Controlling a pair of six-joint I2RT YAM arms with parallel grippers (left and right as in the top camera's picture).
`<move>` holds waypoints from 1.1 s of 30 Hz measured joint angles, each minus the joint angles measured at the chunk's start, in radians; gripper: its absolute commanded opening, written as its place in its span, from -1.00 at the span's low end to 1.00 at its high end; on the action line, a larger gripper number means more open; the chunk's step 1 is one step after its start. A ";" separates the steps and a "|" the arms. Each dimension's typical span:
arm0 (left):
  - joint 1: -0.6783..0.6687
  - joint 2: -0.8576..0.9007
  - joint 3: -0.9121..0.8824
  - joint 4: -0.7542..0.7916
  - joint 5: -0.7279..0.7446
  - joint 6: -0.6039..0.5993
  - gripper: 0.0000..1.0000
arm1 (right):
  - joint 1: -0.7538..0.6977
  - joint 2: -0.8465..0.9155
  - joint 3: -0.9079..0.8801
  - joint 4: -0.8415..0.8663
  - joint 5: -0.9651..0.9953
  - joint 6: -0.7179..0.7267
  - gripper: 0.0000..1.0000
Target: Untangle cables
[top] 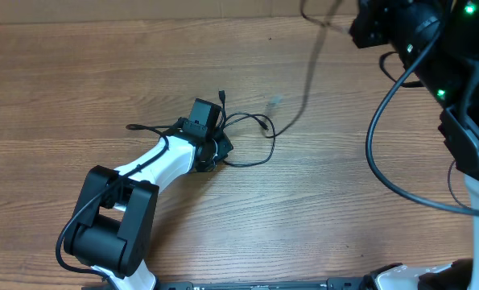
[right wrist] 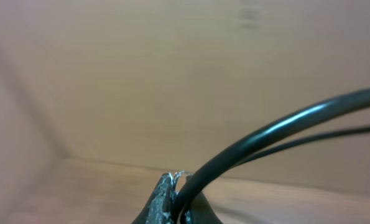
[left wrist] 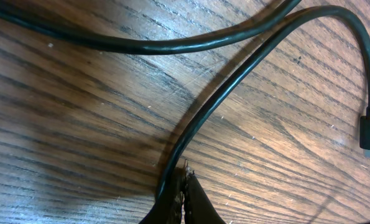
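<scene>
**Hidden and Cut Off**

The left gripper (left wrist: 186, 179) showed only its tips at the wrist view's lower edge; whether it pinched the cables (left wrist: 234, 84) was unclear. The right gripper (right wrist: 174, 186) was likewise cropped, against a blurred backdrop (right wrist: 172, 74). Overhead, one strand (top: 309, 72) toward the table's (top: 102, 80) far edge was blurred.

Two arms (top: 146, 169) (top: 432, 56), one tangle of thin cables (top: 270, 143)

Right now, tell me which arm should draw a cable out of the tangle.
Right, probably. The right end effector is shut on a cable and raised off the table, free to pull; the left end effector is shut beside a strand at the tangle, not holding it.
</scene>
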 measured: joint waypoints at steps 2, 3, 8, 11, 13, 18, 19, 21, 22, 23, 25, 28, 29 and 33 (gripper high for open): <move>0.000 0.000 0.001 0.000 0.000 0.000 -0.86 | -0.001 0.029 0.000 -0.012 0.144 -0.026 -0.92; 0.000 0.000 0.001 0.000 0.000 0.000 -0.87 | -0.003 0.050 0.000 -0.009 0.227 -0.040 -0.92; 0.000 0.000 0.003 0.000 0.000 0.000 -0.75 | -0.055 0.153 -0.010 0.061 0.497 -0.098 -0.92; 0.000 0.000 0.005 0.000 0.000 0.000 -0.76 | -0.114 0.197 -0.013 0.154 0.567 -0.121 -0.92; 0.000 0.000 0.005 0.000 -0.001 0.000 -0.78 | -0.164 0.219 -0.014 0.224 0.598 -0.130 -0.92; 0.000 0.000 0.005 -0.004 -0.005 0.000 -0.81 | -0.289 0.236 -0.017 0.434 0.650 -0.145 -0.92; 0.000 0.000 0.005 -0.004 -0.006 0.000 -0.81 | -0.314 0.236 -0.017 0.479 0.653 -0.150 -0.92; 0.000 0.000 0.005 -0.005 -0.008 0.000 -0.84 | -0.375 0.235 -0.017 0.545 0.647 -0.174 -0.92; 0.000 0.000 0.005 -0.005 -0.011 0.000 -0.85 | -0.404 0.235 -0.017 0.564 0.640 -0.189 -0.92; 0.000 0.000 0.005 -0.005 -0.012 0.000 -0.85 | -0.432 0.235 -0.017 0.576 0.631 -0.205 -0.92; 0.000 0.000 0.005 -0.005 -0.016 0.000 -0.87 | -0.494 0.237 -0.017 0.581 0.612 -0.233 -0.92; 0.000 0.000 0.005 -0.009 -0.019 0.000 -0.84 | -0.573 0.248 -0.017 0.565 0.567 -0.254 -0.92; 0.000 0.000 0.005 -0.011 -0.019 0.000 -0.82 | -0.598 0.255 -0.016 0.545 0.542 -0.257 -0.92; 0.000 0.000 0.009 -0.015 -0.019 0.000 -0.78 | -0.680 0.309 -0.016 0.478 0.385 -0.252 -0.92</move>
